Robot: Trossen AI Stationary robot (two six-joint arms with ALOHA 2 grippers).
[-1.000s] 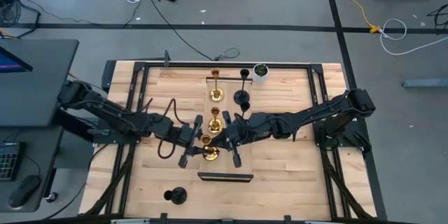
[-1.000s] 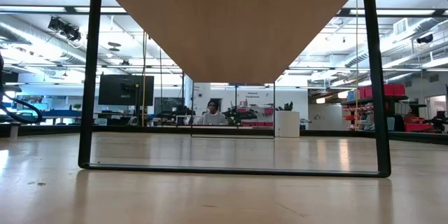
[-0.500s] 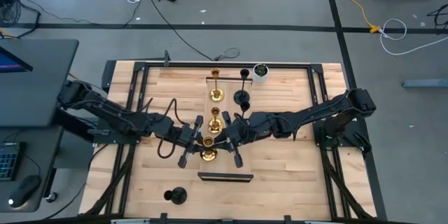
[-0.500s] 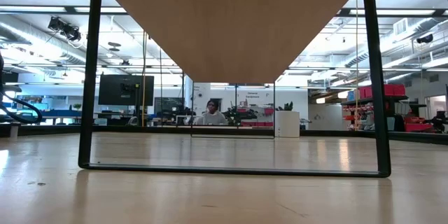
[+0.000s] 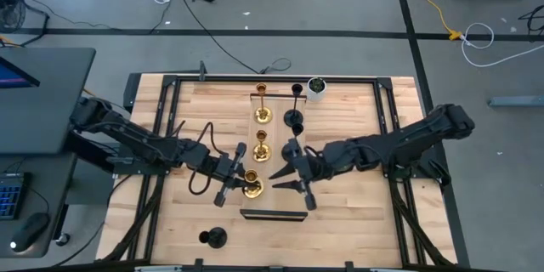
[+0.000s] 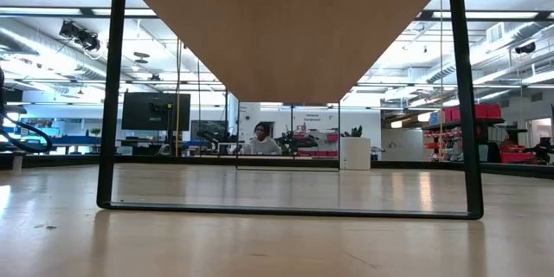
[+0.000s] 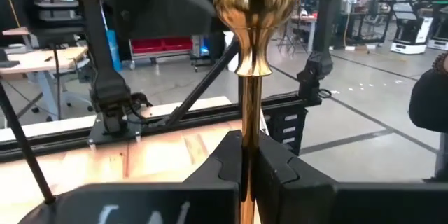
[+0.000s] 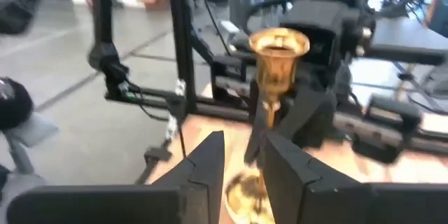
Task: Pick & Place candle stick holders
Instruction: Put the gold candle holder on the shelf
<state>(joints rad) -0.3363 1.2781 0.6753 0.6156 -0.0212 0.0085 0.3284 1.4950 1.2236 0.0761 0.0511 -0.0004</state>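
Observation:
A gold candle stick holder stands upright at the table's middle, and my left gripper is shut on it. My right gripper is just to its right, open and touching nothing; in the right wrist view the holder shows beyond its parted fingers. Two more gold holders and two black ones stand on their round bases farther back. Another black holder stands near the front left edge. My left gripper pinches the gold holder's thin stem between its two fingers, well below the cup top. The fingers reach in level from the table's left and lie across the stem. The holder is upright; whether its base rests on the wood I cannot tell.
A small white pot sits at the far edge beside a black holder. The black end frame of a raised wooden shelf stands just in front of the grippers. Black frame rails run along the table's sides. A person sits far off in the room.
My right gripper has let go of the gold holder and drawn back toward the table's right edge, its fingers now parted. The holder has stayed upright at my left gripper.

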